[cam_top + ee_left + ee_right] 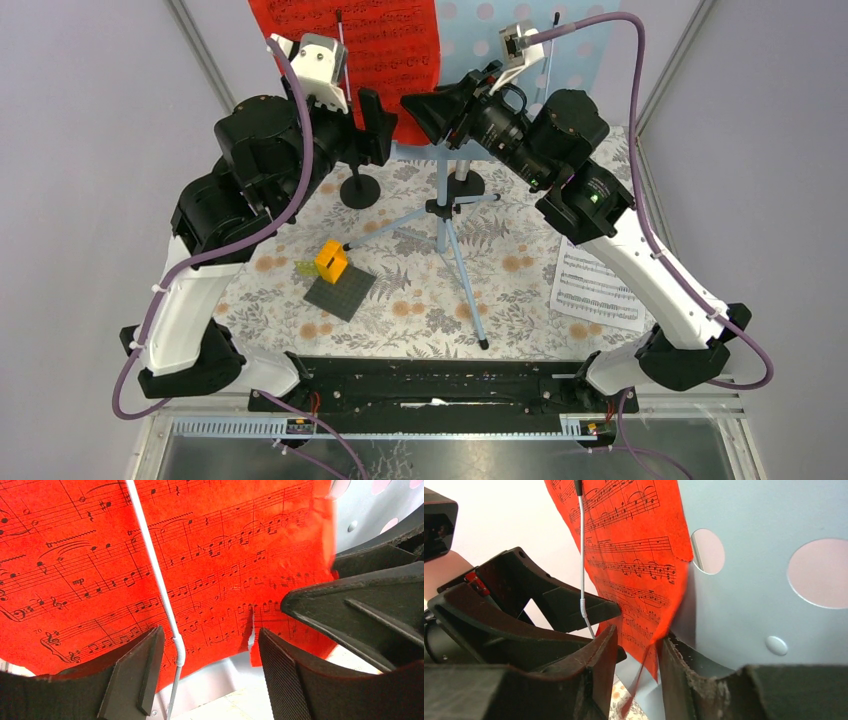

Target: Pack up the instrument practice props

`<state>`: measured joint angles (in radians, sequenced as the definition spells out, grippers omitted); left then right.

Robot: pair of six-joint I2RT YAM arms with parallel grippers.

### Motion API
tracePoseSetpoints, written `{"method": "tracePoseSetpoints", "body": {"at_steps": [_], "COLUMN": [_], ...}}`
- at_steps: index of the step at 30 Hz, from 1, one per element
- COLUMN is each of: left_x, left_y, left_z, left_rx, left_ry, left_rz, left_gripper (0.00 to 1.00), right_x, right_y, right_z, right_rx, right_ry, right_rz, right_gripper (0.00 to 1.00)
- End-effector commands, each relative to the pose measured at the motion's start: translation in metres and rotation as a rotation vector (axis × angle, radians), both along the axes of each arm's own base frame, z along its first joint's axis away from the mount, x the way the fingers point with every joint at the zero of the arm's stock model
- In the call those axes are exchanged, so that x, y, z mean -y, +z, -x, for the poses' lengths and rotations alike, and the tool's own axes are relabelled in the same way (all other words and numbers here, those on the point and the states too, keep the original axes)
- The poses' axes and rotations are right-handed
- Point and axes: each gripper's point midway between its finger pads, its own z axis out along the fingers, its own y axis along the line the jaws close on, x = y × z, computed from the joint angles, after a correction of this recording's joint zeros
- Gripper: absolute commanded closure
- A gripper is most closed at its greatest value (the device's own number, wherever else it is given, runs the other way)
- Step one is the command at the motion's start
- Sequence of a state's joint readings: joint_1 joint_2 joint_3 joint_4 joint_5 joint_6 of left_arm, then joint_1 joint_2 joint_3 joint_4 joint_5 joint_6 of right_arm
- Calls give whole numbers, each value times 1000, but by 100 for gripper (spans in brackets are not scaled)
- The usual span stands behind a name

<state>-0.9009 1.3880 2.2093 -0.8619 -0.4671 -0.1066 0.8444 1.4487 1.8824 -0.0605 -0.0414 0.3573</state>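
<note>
The bench [420, 300], under a leaf-patterned cloth, carries the pale-blue sheet-music holder [465, 42] at its far middle, upright on its tripod legs [462, 262]. The red music sheet [345, 50] lies against the left half of the holder's perforated panel, with a thin white wire [155, 565] running down across it.

Both arms reach in to the sheet's lower edge from either side. The left hand [210, 645] is wide open. Its two fingers [137, 675] stand well apart, one each side of the wire's lower end and of a short tear in the sheet's bottom edge. Nothing is held, and I cannot tell whether either pad touches the paper.

The right hand [639, 647] is much narrower. The sheet's lower right corner hangs down in the slim gap between its fingers [599, 670]. The far finger lies close against the holder's panel, and a slit of light shows between the pads, so the paper is not pinched. From the left wrist camera this hand's dark fingers fill the right side, tip just beside the tear.

The white music sheet [597, 290] lies flat on the bench's right side, beside the right arm. A black round-based mic mount [360, 188] stands left of the tripod. An orange brick [331, 262] sits on a dark grey studded plate [340, 292] nearer the front.
</note>
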Motion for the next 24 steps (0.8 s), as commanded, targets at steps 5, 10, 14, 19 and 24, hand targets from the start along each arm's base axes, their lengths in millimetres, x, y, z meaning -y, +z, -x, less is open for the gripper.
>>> {"method": "tracePoseSetpoints", "body": {"at_steps": [5,10,14,19,24], "left_x": [-8,-15,-23,-28,-27], "left_y": [19,24,32,38,39], "left_z": [4,4,7,10,8], "left_rx": [42,55,78,94,98], "left_ry": [6,35,55,60,62], "left_rz": [64,93,131,153,161], "left_gripper": [28,33,39,43,47], "right_x": [13,21,26,29,30], "right_y": [20,16,15,13,10], "right_z": [1,0,3,5,6], "right_rx": [72,79,92,98,94], "right_ry": [-47,-83,-90,-95,-94], "right_rz": [-33,-18,-6,2,7], "right_gripper": [75,88,93,94,94]}}
